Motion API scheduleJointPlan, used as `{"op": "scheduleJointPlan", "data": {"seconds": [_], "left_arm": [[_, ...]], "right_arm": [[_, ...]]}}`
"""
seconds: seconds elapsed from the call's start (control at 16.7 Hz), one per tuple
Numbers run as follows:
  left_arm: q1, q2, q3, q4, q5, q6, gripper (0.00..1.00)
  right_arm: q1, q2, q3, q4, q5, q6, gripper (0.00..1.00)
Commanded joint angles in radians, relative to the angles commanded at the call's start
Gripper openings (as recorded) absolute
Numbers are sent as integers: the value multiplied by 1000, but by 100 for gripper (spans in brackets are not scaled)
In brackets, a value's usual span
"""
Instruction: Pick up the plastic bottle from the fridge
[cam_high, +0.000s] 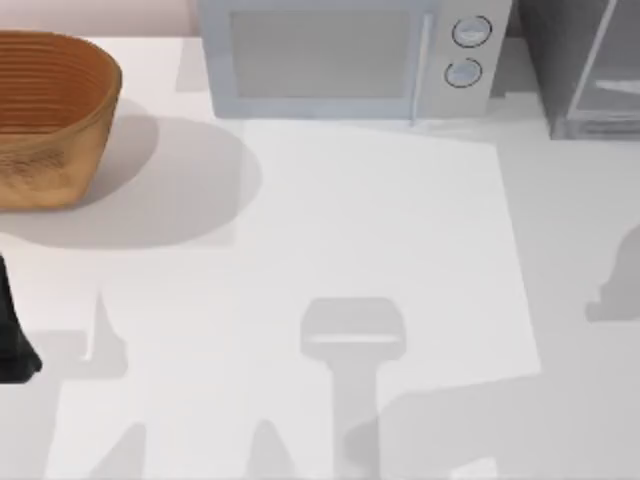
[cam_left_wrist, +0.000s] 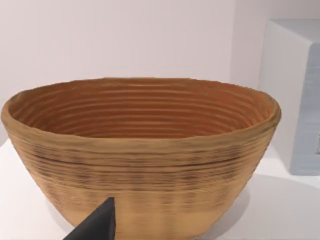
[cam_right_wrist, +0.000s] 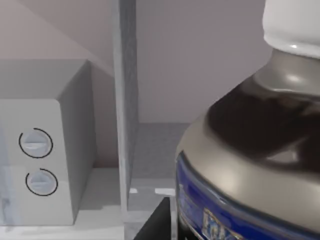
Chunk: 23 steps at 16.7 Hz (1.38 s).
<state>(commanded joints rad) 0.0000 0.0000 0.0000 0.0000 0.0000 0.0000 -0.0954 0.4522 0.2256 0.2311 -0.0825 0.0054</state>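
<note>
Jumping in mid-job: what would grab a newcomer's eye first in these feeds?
In the right wrist view, a dark plastic bottle with a white cap and blue label looms very close, beside the grey frame of the tall dark grey fridge. At the table's far left sits a large brown woven basket, which the left wrist view faces. At the back stands a light grey microwave with two round dials, the fridge at the far right corner.

Basket: a woven brown basket (cam_high: 45, 115) stands on my worktop (cam_high: 360, 230) at its far left
Microwave: a light grey microwave (cam_high: 350, 55) with two round dials (cam_high: 468, 50) sits at the back, middle
Fridge: the dark grey fridge (cam_high: 585, 65) stands at the back right corner, just beside the microwave
My left arm: a dark part (cam_high: 12, 335) shows at the left edge
</note>
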Motion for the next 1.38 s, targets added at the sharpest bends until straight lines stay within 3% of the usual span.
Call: {"op": "scheduleJointPlan", "data": {"seconds": [0.3, 0.54, 0.96, 1.14, 1.38], "left_arm": [[0, 0, 0, 0, 0, 0, 100], [0, 0, 0, 0, 0, 0, 100], [0, 0, 0, 0, 0, 0, 100], [0, 0, 0, 0, 0, 0, 100], [0, 0, 0, 0, 0, 0, 100]], "right_arm": [[72, -356, -176, -180, 62, -3, 0], [95, -452, -226, -231, 83, -5, 0], [115, -420, -209, -204, 99, -6, 0], [199, -307, -155, -107, 174, -13, 0], [381, -34, -58, 81, 347, -15, 0]]}}
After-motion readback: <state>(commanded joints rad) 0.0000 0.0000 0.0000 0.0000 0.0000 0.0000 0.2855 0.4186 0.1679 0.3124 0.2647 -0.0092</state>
